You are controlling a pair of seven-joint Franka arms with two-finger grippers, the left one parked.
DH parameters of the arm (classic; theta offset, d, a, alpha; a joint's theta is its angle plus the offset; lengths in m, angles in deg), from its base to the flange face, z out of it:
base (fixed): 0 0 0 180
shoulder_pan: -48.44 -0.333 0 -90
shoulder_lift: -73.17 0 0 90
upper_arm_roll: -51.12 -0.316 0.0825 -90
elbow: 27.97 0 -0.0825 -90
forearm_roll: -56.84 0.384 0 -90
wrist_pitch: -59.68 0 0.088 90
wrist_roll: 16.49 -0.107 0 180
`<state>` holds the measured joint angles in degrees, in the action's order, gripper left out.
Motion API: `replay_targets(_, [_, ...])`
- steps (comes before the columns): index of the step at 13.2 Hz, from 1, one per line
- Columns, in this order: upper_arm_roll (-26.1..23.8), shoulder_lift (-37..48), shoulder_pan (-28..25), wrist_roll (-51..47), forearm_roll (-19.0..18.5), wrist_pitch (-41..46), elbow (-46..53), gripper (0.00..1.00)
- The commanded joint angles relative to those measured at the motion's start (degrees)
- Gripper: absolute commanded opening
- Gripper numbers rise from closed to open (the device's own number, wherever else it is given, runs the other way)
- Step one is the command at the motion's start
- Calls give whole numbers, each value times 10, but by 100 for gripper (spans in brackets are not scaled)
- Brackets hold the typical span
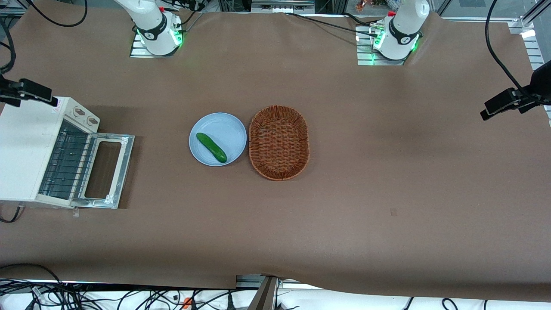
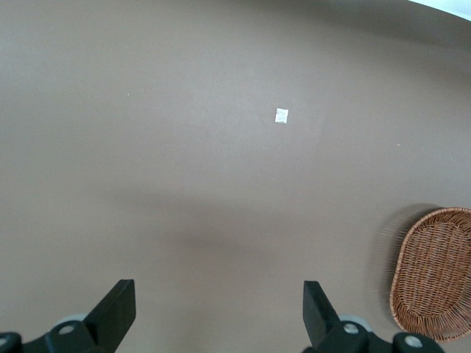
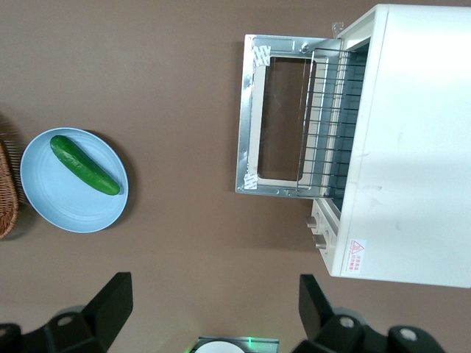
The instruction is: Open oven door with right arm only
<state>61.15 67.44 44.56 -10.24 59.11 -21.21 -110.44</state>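
Note:
The cream-white toaster oven [image 1: 23, 146] stands at the working arm's end of the table. Its silver-framed oven door [image 1: 108, 170] is swung fully down and lies flat on the table in front of the oven, with the wire rack [image 1: 69, 165] exposed inside. The right wrist view shows the same open door [image 3: 274, 118] and oven [image 3: 412, 140] from high above. My right gripper [image 3: 215, 296] is open and empty, well above the table and apart from the door, over bare table near its own base [image 1: 156, 31]. The gripper is at the left edge of the front view.
A light blue plate [image 1: 228, 125] with a green cucumber [image 1: 211, 147] sits mid-table, beside a brown wicker basket [image 1: 279, 142] toward the parked arm. The oven's two knobs [image 1: 85, 116] face the middle of the table. Black grippers hang at both table ends.

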Motion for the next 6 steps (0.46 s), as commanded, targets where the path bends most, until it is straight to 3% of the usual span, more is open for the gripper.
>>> replay_targets(1, [-4,7,-1,-12,-8,30,8,100])
replay_targets(6, [-4,9,0,-11,-9,32,12,100])
